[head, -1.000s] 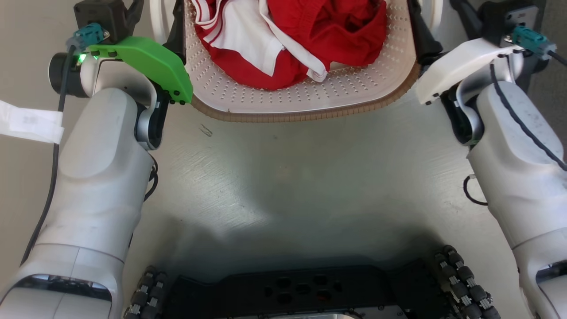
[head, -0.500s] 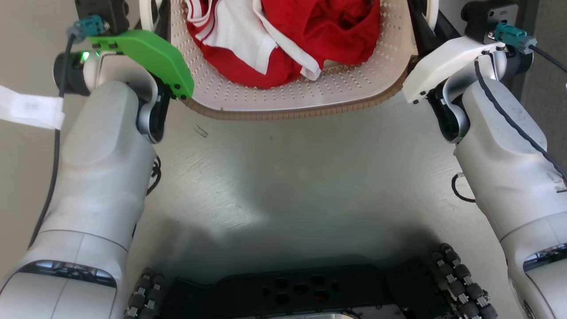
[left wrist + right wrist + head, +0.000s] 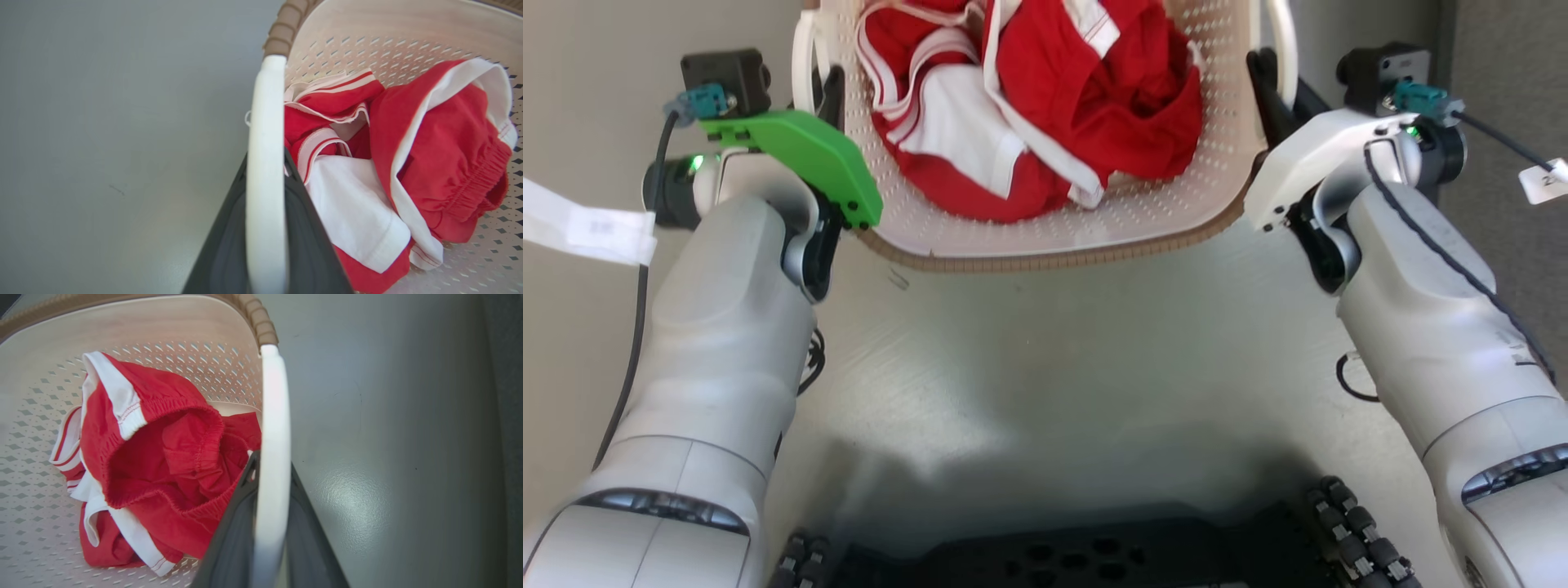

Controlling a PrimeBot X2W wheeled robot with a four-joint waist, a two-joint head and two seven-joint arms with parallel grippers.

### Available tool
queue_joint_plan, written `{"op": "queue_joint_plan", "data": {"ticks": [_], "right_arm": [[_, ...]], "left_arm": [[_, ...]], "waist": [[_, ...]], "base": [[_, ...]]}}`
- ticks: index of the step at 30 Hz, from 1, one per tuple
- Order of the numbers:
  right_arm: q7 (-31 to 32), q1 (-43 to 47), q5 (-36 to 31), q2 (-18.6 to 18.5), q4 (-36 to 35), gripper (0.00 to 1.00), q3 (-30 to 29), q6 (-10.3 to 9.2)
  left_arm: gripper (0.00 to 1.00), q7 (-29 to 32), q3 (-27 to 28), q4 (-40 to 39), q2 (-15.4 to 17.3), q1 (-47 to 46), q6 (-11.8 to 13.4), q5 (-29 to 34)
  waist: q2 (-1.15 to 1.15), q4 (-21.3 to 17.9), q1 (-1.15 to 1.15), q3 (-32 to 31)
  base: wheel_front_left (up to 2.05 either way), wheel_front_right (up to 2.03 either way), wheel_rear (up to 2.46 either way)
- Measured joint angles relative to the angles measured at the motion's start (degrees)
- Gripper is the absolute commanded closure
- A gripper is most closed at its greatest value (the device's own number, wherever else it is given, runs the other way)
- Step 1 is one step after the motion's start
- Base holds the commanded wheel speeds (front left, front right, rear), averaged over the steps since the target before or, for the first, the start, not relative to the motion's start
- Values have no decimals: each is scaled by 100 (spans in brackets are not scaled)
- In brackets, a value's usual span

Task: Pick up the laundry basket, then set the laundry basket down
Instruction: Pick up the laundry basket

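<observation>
The laundry basket (image 3: 1045, 260) is at the top middle of the head view, cream and perforated with a brown woven rim, and holds red and white clothes (image 3: 1045, 122). My left gripper (image 3: 832, 94) is shut on its left white handle (image 3: 265, 163), with a dark finger on either side of the loop. My right gripper (image 3: 1262, 82) is shut on the right white handle (image 3: 271, 457) in the same way. The frames do not show whether the basket's bottom touches the floor.
Grey floor (image 3: 1054, 367) stretches between the basket and my dark wheeled base (image 3: 1094, 555). A white tag (image 3: 588, 233) hangs from the left arm's cable. A darker grey strip (image 3: 1503, 82) runs down the far right.
The head camera has moved, so the basket, both arms and the floor marks sit lower in the picture. More of the basket's inside shows. Both grippers have closed on the handles.
</observation>
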Motion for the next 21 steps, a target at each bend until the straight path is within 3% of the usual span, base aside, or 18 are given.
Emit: {"op": "queue_joint_plan", "data": {"ticks": [21], "right_arm": [[36, 365, 270, 267, 1133, 100, 168, 209]], "left_arm": [[100, 189, -185, 725, -103, 749, -174, -499]], "waist": [[0, -198, 0, -1374]], "base": [[0, 0, 0]]}}
